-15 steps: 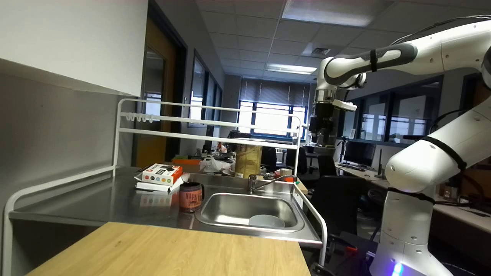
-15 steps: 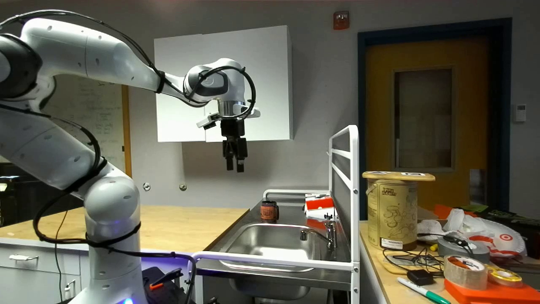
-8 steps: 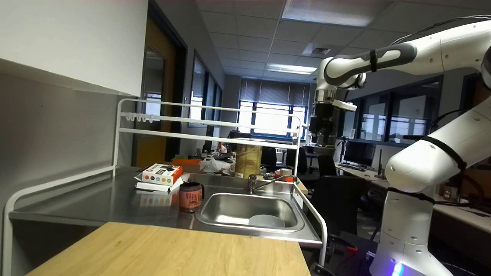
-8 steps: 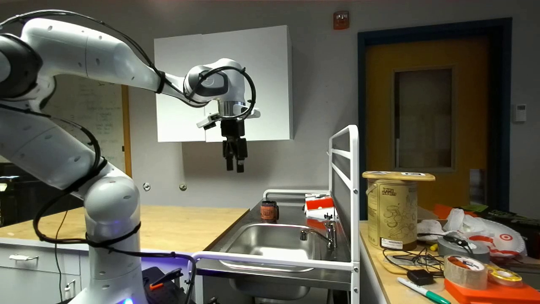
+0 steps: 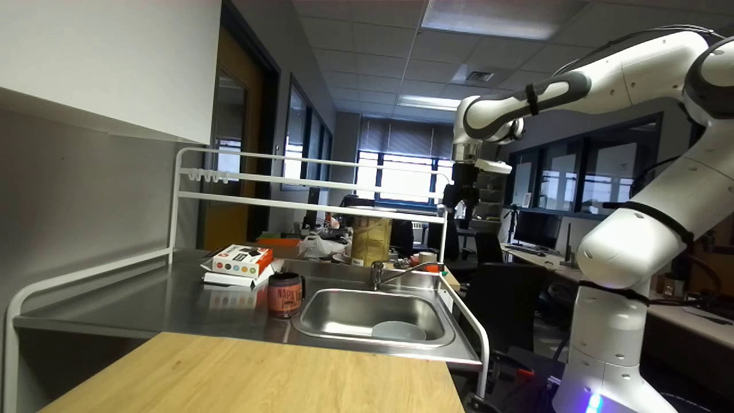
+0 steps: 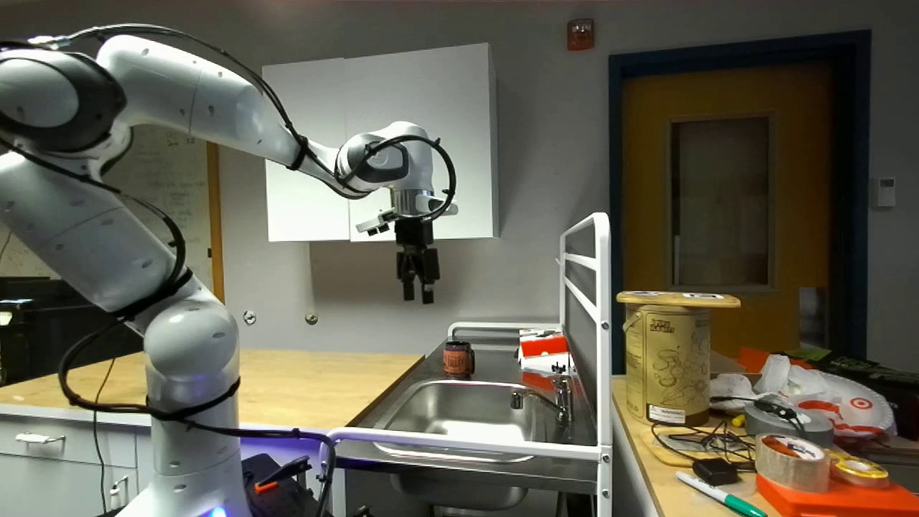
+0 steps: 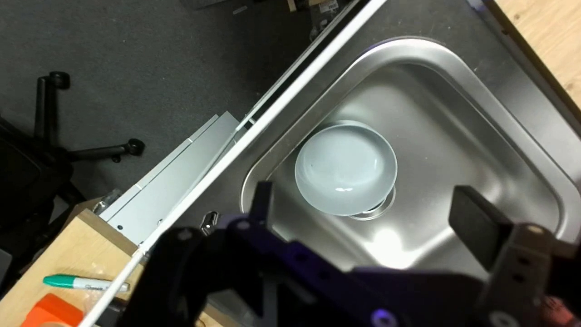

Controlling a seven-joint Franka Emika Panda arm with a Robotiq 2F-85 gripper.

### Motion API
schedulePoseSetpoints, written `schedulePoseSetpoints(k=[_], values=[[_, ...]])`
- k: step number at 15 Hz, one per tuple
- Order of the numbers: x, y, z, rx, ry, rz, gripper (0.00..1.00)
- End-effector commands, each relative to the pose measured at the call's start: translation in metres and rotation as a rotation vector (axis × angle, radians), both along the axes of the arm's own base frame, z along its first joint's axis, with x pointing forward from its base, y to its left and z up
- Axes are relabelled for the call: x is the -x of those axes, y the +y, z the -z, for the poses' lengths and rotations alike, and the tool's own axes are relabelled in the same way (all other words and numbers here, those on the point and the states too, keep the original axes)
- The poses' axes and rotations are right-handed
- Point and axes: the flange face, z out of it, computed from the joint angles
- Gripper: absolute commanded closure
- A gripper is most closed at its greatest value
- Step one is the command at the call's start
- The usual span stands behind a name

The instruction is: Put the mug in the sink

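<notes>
A dark mug (image 5: pixel 285 296) with an orange printed band stands upright on the metal counter beside the sink (image 5: pixel 358 307). In an exterior view the mug (image 6: pixel 457 360) is just behind the sink (image 6: pixel 467 406). My gripper (image 5: pixel 460 211) hangs high above the counter, pointing down, well apart from the mug. It also shows in an exterior view (image 6: pixel 418 293). In the wrist view my gripper (image 7: pixel 366 210) is open, with nothing between its fingers, above the sink (image 7: pixel 435 122). A pale bowl (image 7: pixel 346 168) lies in the sink. A reddish patch at the wrist view's lower right corner is too blurred to tell.
A white rail rack (image 5: pixel 309 201) stands along the counter's edges. A faucet (image 6: pixel 563 402) rises beside the sink. A white and orange box (image 5: pixel 242 261) lies near the mug. A wooden tabletop (image 5: pixel 275 378) adjoins the counter. A tall tin (image 6: pixel 666 366) stands on a side table.
In the last half second the arm has reached out and come down a little. The gripper moved left in one exterior view, right and down in another. The mug and bowl stayed put.
</notes>
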Motion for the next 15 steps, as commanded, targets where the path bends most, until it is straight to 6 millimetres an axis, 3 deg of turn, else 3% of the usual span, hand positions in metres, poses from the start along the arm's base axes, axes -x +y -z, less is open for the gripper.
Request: schedulePoseSetpoints(k=[1, 10, 15], values=[[-0.068, 0.02, 0.01, 0.022, 0.019, -0.009, 0.0], [-0.214, 0.093, 0.026, 0.065, 0.037, 0.022, 0.0], [-0.282, 0.14, 0.054, 0.029, 0.104, -0.056, 0.0]])
